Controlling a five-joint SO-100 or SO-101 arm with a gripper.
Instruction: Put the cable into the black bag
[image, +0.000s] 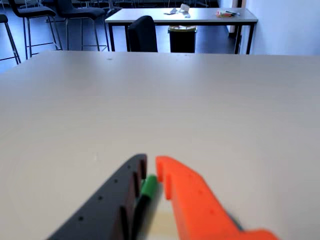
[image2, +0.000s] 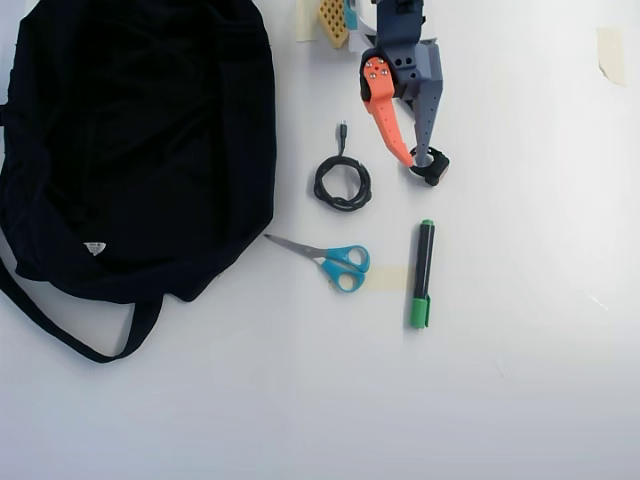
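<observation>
In the overhead view, far left: black bag (image2: 140, 140) lies flat on the white table (image2: 520, 380), filling the upper left, its strap (image2: 70, 335) looping out toward the lower left. Just right of the bag's lower edge I see scissors (image2: 330, 259) with blue handles, blades pointing toward the bag, not touching it. Above the scissors sits the cable (image2: 343, 181), a small black coil with one plug end sticking up toward the top edge; it is on the table between bag and gripper, apart from both. Next right, the gripper (image2: 414, 158) comes down from the top, orange finger (image2: 385, 118) on the left, dark finger (image2: 428, 110) on the right, tips nearly together over a small black object (image2: 432, 168) on the table. I cannot tell if the tips touch it. Below that, a marker (image2: 422, 273) with green ends lies upright in the frame, well clear of the cable. Tape scrap (image2: 609, 52) at far right top.

Wrist view, left to right: dark finger (image: 107, 202), then the marker's green end (image: 148, 185) showing in the narrow gap, then orange finger (image: 200, 202). Jaws are narrow, a slim gap, nothing clearly clamped. Beyond the table edge are chairs and another table (image: 180, 17).
</observation>
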